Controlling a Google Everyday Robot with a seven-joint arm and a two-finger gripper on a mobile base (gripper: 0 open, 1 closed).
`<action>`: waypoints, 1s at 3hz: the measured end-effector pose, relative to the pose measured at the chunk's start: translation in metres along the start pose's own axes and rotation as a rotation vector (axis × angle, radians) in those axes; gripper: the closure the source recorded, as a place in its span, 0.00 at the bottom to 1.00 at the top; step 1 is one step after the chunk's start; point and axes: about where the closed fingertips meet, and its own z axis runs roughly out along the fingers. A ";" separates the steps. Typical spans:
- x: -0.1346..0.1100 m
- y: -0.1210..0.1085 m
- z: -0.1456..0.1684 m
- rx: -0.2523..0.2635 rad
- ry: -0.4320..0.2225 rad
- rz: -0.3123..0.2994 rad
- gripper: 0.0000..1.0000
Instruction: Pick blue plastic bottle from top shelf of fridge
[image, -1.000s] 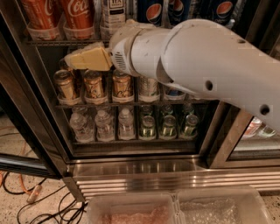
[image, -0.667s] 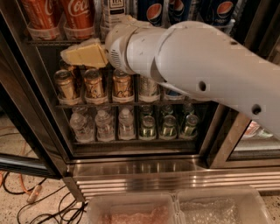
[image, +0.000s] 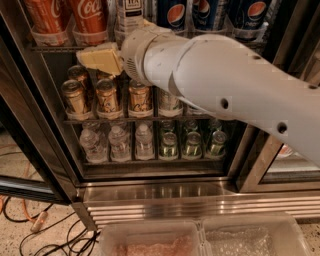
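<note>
The blue plastic bottle (image: 129, 15) with its white label stands on the top shelf (image: 55, 48) of the fridge (image: 160, 197). Red Coca-Cola cans (image: 90, 17) are on its left and dark blue Pepsi bottles (image: 175, 14) on its right. Only its lower part shows; its top is cut off by the frame edge. My gripper (image: 92, 57), tan-coloured, is at the end of my big white arm (image: 225, 85). It sits at the shelf's front edge, just below and left of the bottle, under the Coca-Cola cans. It holds nothing that I can see.
Gold cans (image: 107, 97) fill the middle rack. Clear water bottles (image: 117, 142) and green cans (image: 192, 145) fill the lower one. The open door's dark frame (image: 30, 150) stands at the left, with cables (image: 30, 225) on the floor. Clear plastic bins (image: 200, 240) lie at the bottom.
My gripper has stayed at about the same height, at the front edge of the top shelf. The bottles have not moved.
</note>
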 end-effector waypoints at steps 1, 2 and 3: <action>0.002 -0.011 0.002 0.030 -0.012 -0.002 0.15; 0.004 -0.027 0.001 0.072 -0.023 -0.010 0.15; 0.000 -0.043 0.001 0.111 -0.042 -0.021 0.18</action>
